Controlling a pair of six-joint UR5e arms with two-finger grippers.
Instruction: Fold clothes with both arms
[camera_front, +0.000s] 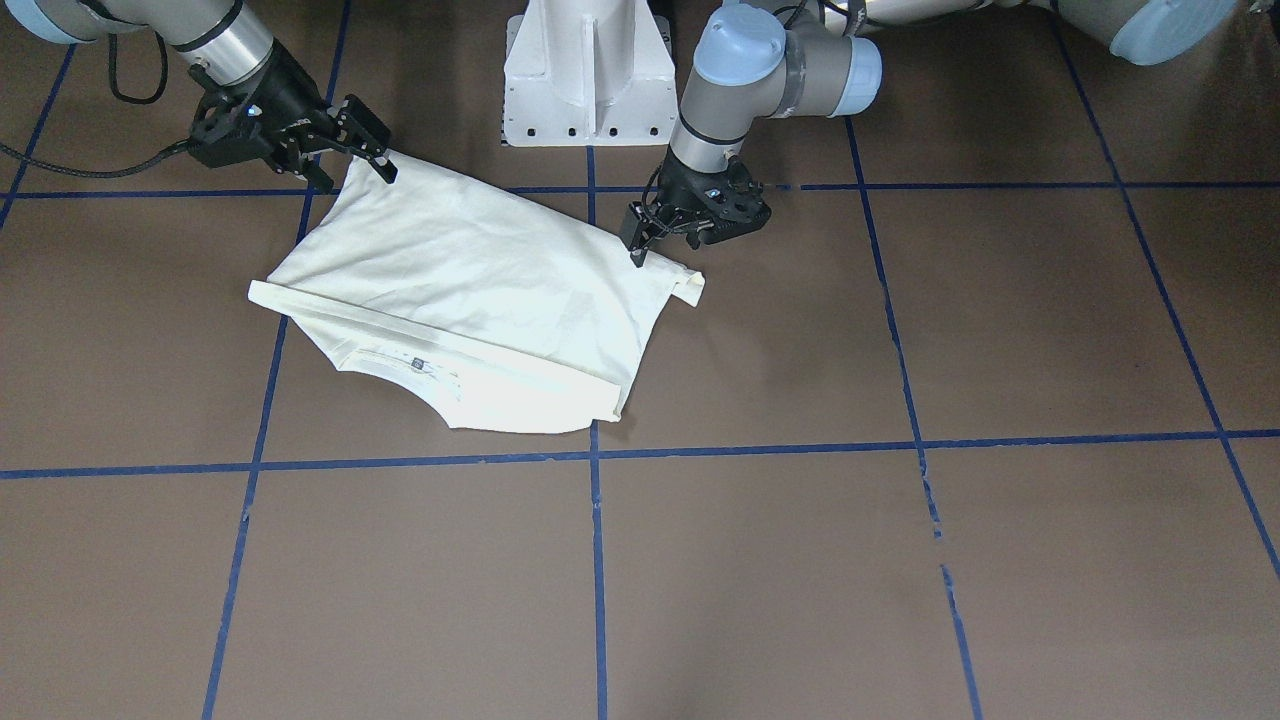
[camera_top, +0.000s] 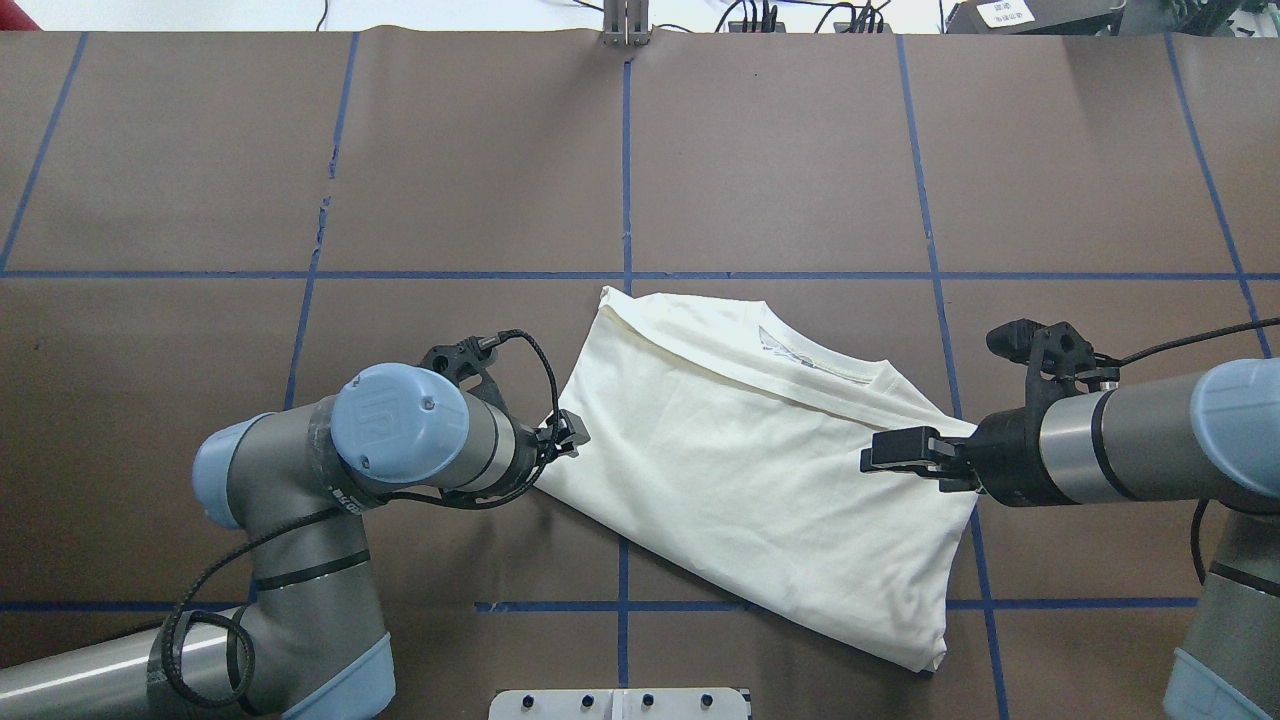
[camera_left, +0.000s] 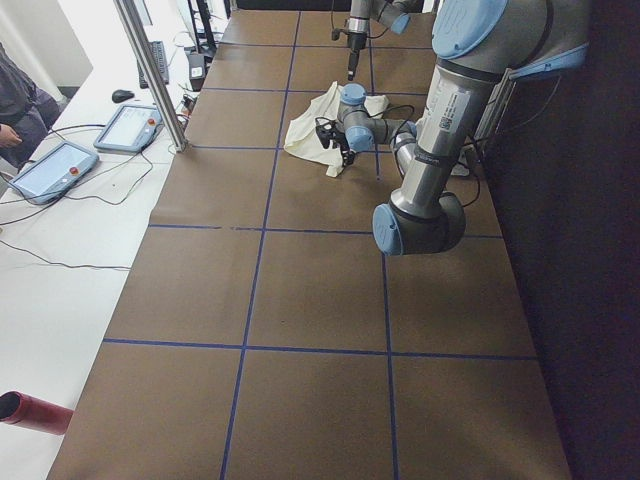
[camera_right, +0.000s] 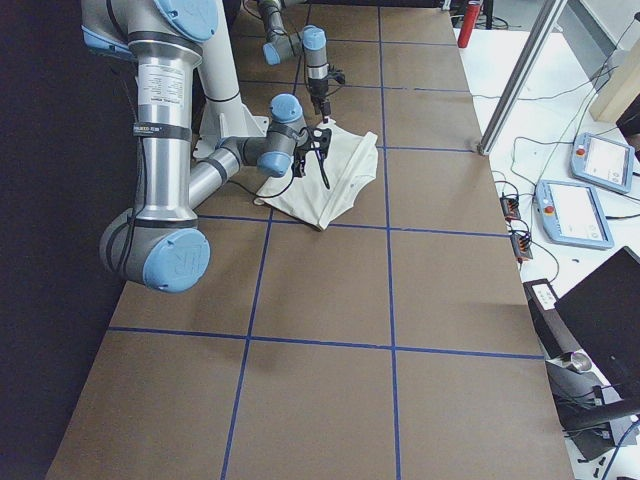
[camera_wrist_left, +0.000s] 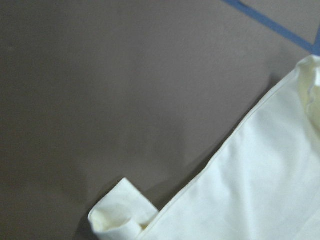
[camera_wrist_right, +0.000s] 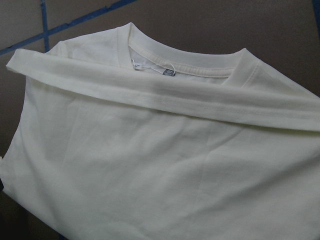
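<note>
T-shirt (camera_top: 740, 470) lies on the counter (camera_top: 800, 150) between my two sets of jaws, plain cream side up and part folded. The bottom hem is laid straight across just under the collar (camera_wrist_right: 190, 65).

Left arm (camera_top: 400, 425): left jaws are down low, right at the shirt's side edge, with the rolled cuff (camera_wrist_left: 117, 217) just beside them. They're spread, not pinching.

Right arm (camera_top: 1100, 445): right jaws look spread with nothing in them, hanging above the opposite side edge, shirt body under and ahead of them.

Handling, my guess: light, limp knit with no stiffness that sags from any pinch. The doubled layers may slide on each other and on the smooth counter cover. Won't break.

Best hold is probably an edge or corner, pinching all layers together. One point per set of jaws, matched on opposite sides, should bring the fold over even. Grabbing only the top layer would likely peel the hem fold open.
</note>
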